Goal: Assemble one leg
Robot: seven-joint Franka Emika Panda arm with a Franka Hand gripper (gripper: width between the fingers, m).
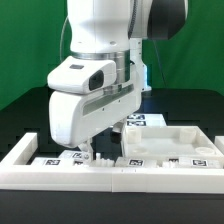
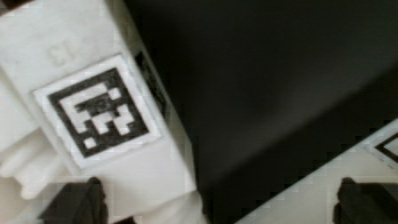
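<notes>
**Hand hangs spread over tagged leg**

The robot's hand [image 1: 88, 152] sits low over the black tabletop [image 1: 25, 115]. In the exterior view its bulky white body hides what lies beneath, and the leg cannot be picked out there. The wrist view shows the leg [image 2: 71, 45], a white post slanting across the tabletop. One end is cut off by the frame and the other is overlapped by a dark fingertip [image 2: 80, 200]; whether they touch cannot be told. The fingers stand wide apart, pinching nothing. The leg's black-and-white square tag [image 2: 98, 108] shows a block pattern, and faint marks above it are too blurred to read. The raised-edge panel [image 1: 175, 145] lies at the exterior view's right.
</notes>
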